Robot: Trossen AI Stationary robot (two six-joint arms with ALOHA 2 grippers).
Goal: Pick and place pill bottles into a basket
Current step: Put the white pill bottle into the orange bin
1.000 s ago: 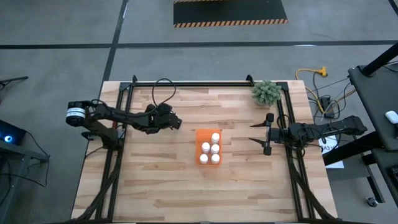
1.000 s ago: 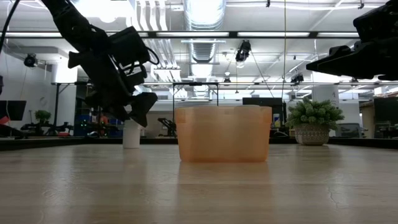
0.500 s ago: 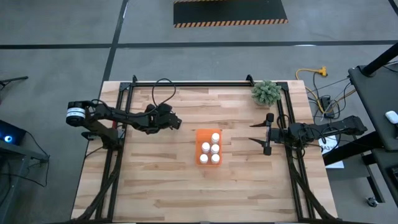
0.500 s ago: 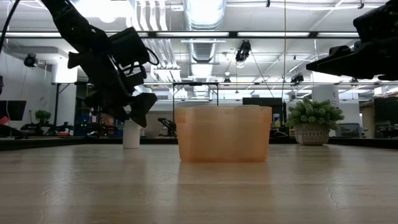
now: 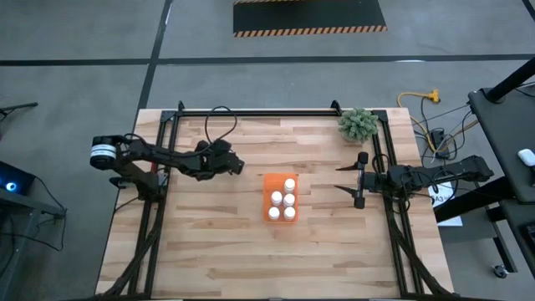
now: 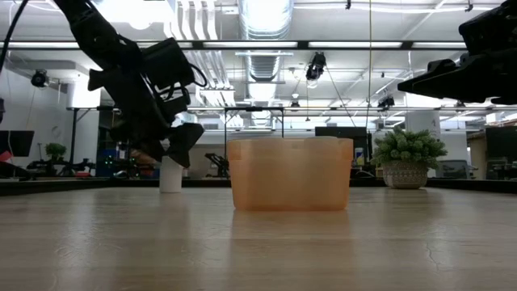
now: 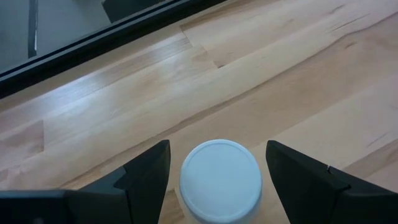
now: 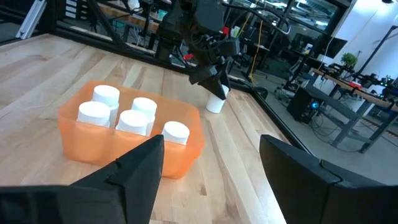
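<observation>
L pincer (image 7: 217,171) released, straddling last bottle (image 7: 221,180); R pincer (image 8: 211,165) released, idle beside basket (image 8: 186,146).

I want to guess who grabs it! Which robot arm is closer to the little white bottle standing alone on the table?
Left. The left end effector hangs open right over the lone bottle, fingers either side of its cap. The right end effector waits across the table, beyond the orange basket.

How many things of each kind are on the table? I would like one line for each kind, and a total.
White pill bottles: 6
Orange basket: 1
Green plant: 1
Total: 8
</observation>
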